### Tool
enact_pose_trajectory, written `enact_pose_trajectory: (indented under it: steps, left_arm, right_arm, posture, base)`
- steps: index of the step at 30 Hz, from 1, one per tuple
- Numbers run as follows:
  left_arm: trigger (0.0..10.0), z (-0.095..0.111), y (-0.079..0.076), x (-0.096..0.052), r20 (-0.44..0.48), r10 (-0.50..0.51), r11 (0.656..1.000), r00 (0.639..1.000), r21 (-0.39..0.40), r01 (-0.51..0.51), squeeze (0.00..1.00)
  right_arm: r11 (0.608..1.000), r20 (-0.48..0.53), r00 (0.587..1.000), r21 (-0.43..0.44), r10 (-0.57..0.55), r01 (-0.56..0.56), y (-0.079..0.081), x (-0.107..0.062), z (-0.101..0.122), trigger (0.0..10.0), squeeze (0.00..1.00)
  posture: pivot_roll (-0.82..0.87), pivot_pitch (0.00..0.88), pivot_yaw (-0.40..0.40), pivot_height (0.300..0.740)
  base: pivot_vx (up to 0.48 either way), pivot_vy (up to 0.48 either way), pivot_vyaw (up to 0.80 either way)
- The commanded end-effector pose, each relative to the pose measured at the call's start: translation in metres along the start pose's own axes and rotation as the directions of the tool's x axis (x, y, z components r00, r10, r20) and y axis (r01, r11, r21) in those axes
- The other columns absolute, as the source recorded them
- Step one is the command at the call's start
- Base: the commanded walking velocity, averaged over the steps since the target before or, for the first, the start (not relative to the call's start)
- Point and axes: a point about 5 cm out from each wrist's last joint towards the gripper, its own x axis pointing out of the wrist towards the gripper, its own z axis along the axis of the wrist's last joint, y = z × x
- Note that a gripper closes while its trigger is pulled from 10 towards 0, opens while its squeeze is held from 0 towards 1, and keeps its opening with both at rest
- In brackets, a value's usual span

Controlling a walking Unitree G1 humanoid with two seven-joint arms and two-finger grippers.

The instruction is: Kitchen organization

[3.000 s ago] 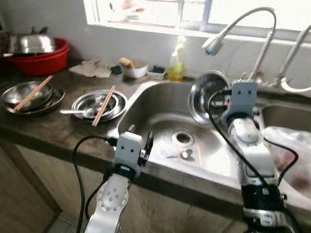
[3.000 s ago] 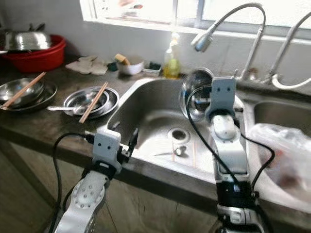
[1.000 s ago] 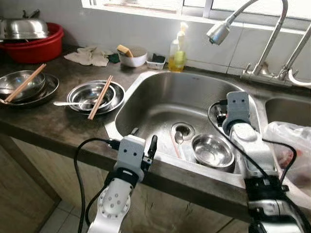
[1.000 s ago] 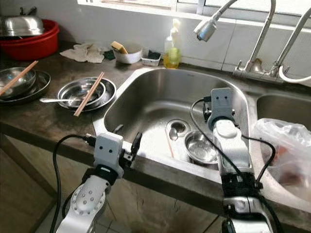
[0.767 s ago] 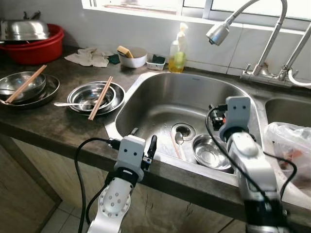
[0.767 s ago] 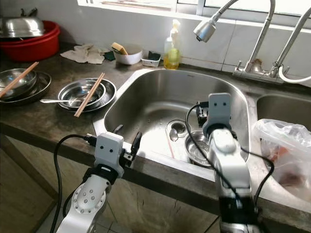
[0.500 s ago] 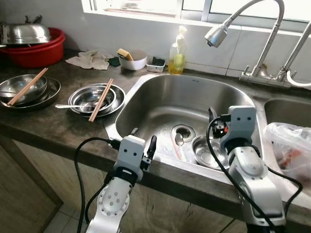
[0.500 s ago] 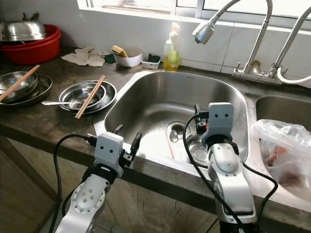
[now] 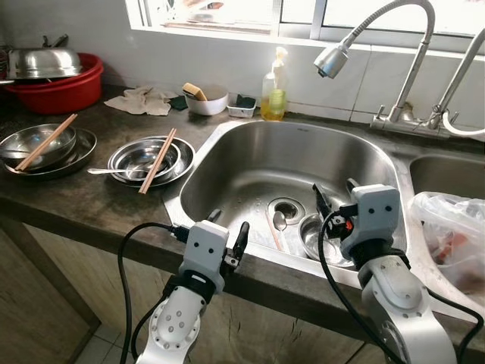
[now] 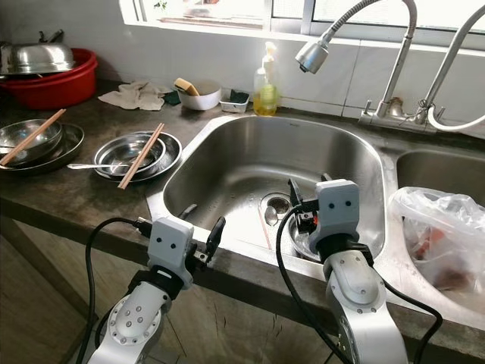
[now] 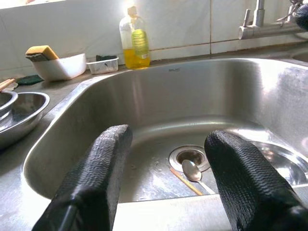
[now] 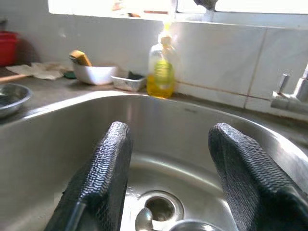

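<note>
A steel bowl (image 9: pixel 320 236) lies upright in the sink (image 9: pixel 250 148) beside the drain (image 11: pixel 189 156), half hidden behind my right arm. A spoon (image 11: pixel 193 171) and a chopstick (image 11: pixel 185 181) lie next to the drain. My right gripper (image 9: pixel 335 196) hangs open above the sink's front part, just over the bowl, holding nothing. My left gripper (image 9: pixel 229 226) is open at the sink's front edge, also with nothing in it. On the counter to the left, steel dishes (image 9: pixel 149 158) carry a pair of chopsticks (image 9: pixel 158 150) and a spoon.
Another stack of steel dishes (image 9: pixel 44 144) with chopsticks sits further left, and a red basin (image 9: pixel 54 85) with a steel lid behind it. A soap bottle (image 9: pixel 273 97), a white bowl with a sponge (image 9: pixel 206 98) and the faucet (image 9: pixel 334 59) line the back. A plastic bag (image 9: pixel 453 233) fills the right basin.
Three seconds ago my right gripper held the steel bowl up over the sink. The bowl now lies in the sink, and the open gripper has drawn back toward the front edge.
</note>
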Motion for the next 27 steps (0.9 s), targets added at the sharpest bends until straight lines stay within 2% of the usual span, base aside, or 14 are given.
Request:
enact_pose_trajectory:
  steps: [1, 12, 27]
  left_arm:
    - [10.0, 0.004, -0.0013, -0.0022, 0.009, -0.014, 1.0, 1.0, -0.01, 0.014, 0.0]
    - [10.0, 0.0054, -0.0015, -0.0021, 0.018, -0.006, 1.0, 1.0, -0.008, 0.006, 0.0]
    - [10.0, 0.0006, -0.0003, -0.0061, -0.007, 0.008, 1.0, 1.0, 0.002, -0.008, 0.0]
  right_arm:
    - [1.0, 0.031, 0.999, 0.003, 0.018, -0.018, 0.0018, -0.0032, 0.0059, 10.0, 0.0]
    - [0.999, 0.028, 0.999, 0.027, 0.041, -0.042, 0.005, -0.0031, 0.0038, 10.0, 0.0]
    - [0.998, 0.025, 0.999, 0.043, 0.035, -0.036, 0.0067, -0.0008, 0.0035, 10.0, 0.0]
  posture:
    - [0.07, 0.0, -0.031, 0.74]
    - [0.07, 0.0, -0.032, 0.74]
    - [0.07, 0.0, -0.032, 0.74]
  base:
    - [0.0, 0.0, 0.0]
    - [0.0, 0.0, 0.0]
    - [-0.271, 0.0, 0.0]
